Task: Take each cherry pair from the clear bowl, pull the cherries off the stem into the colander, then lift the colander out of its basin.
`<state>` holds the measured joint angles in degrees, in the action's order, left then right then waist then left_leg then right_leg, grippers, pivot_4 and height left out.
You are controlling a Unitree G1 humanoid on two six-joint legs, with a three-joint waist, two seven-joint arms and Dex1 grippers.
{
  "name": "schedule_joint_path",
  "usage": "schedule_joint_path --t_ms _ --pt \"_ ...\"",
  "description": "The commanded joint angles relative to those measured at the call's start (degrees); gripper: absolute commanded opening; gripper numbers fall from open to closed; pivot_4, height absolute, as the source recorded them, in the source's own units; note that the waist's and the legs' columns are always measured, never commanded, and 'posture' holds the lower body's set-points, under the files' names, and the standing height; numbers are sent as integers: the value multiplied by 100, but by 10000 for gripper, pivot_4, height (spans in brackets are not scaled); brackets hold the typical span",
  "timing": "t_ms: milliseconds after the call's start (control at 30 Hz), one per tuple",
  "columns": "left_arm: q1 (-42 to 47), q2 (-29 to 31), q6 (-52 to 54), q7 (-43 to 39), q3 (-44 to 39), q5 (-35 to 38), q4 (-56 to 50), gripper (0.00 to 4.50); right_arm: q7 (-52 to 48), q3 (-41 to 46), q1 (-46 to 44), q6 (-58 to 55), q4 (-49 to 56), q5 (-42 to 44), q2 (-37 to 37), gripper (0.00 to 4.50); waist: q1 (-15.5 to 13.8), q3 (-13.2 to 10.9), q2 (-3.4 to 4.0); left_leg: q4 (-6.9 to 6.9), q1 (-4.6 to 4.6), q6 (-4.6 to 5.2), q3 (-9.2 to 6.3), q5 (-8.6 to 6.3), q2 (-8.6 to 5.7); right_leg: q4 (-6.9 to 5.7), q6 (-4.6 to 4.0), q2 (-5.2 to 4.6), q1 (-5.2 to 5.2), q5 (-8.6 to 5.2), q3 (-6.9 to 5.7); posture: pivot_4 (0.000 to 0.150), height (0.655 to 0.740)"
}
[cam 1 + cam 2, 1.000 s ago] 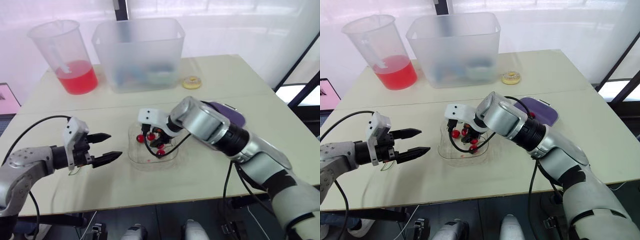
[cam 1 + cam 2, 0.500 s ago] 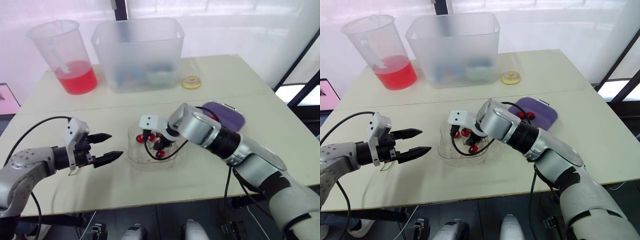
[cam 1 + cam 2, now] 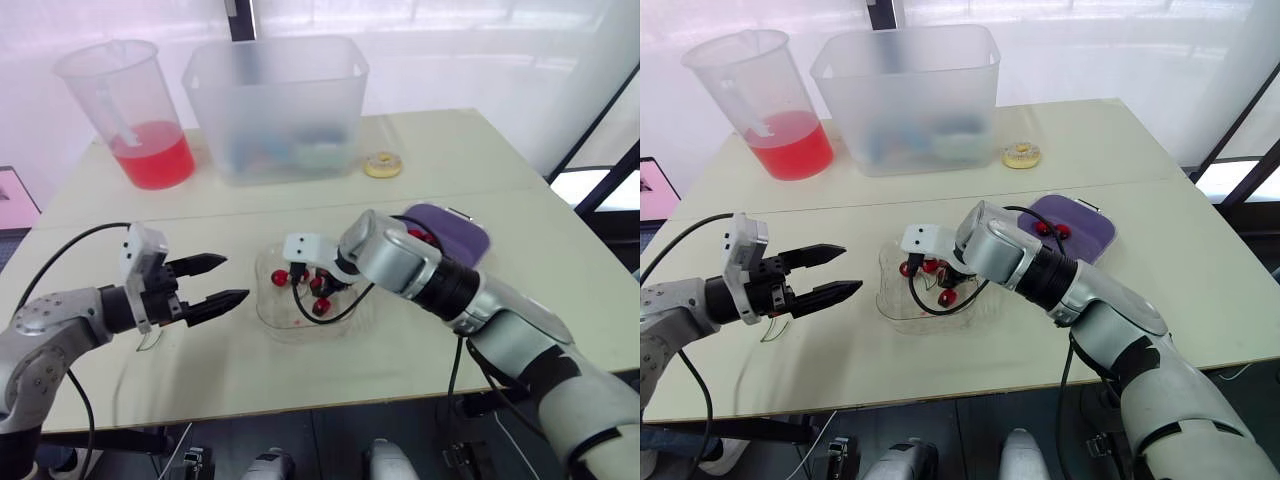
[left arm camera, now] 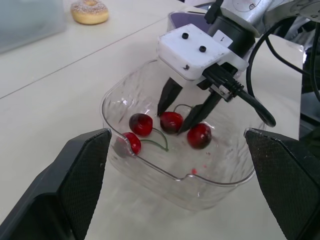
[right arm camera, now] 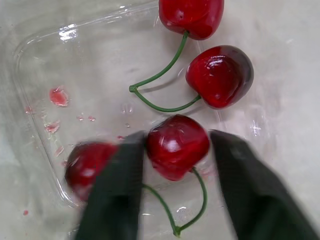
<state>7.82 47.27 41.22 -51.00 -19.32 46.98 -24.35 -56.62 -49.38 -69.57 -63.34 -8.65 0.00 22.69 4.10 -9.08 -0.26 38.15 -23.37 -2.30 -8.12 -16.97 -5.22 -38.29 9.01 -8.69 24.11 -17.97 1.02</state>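
Note:
The clear bowl [image 3: 300,318] sits mid-table with several red cherries on green stems. My right gripper [image 4: 171,121] reaches down into it, its fingers [image 5: 114,195] pressed against both sides of one cherry [image 5: 176,145]. That cherry's stem curls away below it. Another cherry [image 5: 86,164] lies just outside one finger, and a joined pair [image 5: 220,75] lies farther in. My left gripper [image 3: 235,279] hovers open and empty just left of the bowl, pointing at it. The purple colander [image 3: 462,235] stands right of the bowl behind my right arm, with red cherries [image 3: 1047,229] in it.
A pitcher of red liquid [image 3: 135,110] and a large translucent tub [image 3: 275,105] stand at the back of the table. A sprinkled doughnut [image 3: 382,164] lies right of the tub. A cable loops from my right wrist over the bowl rim.
My right gripper has settled lower in the bowl and its fingers have drawn in around one cherry. My left gripper has risen slightly and edged toward the bowl.

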Motion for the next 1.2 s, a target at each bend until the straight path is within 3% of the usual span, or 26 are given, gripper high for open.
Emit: schedule_joint_path --t_ms 33,267,400,533,733,900,1200 --pt "-4 80 -45 5 -85 38 -159 45000 -143 41 -51 162 293 -58 39 6955 0 0 0 0 0 0 0 0 0 0 0 0 0 0 0 1500 7400" --pt "-44 78 -87 13 -69 -21 -166 45000 -756 199 -101 1663 907 -166 427 6955 -1 0 0 0 0 0 0 0 0 2 0 0 1 0 -1 1500 7400" --pt "-30 90 -101 9 -57 -42 -149 45000 -893 698 234 3250 993 40 277 6955 2 0 -1 -1 0 0 1 0 1 2 0 2 0 0 -2 1500 7400" --pt "-43 119 -86 5 -81 -39 -150 45000 -828 1332 668 6007 -7 228 -213 6955 7 4 -6 -2 1 0 2 0 4 4 0 4 -3 0 -3 1500 7400" --pt "-42 184 -72 -18 -106 -29 -120 45000 -1646 1238 754 8182 -1066 -179 -73 6955 -8 4 -7 5 2 0 -6 0 0 8 0 3 -13 0 -10 1500 7400" --pt "-1 217 -79 -36 -54 -39 -68 45000 -2024 1184 451 9274 -1887 -577 -42 6955 19 4 -7 2 4 0 -4 0 2 7 0 6 -11 0 -9 1500 7400" --pt "51 198 -102 -36 12 -98 -38 45000 -1714 918 -246 11237 -3438 -1628 -430 6955 128 4 -6 -4 4 -2 -6 1 5 6 0 9 -7 0 -10 1500 7400"
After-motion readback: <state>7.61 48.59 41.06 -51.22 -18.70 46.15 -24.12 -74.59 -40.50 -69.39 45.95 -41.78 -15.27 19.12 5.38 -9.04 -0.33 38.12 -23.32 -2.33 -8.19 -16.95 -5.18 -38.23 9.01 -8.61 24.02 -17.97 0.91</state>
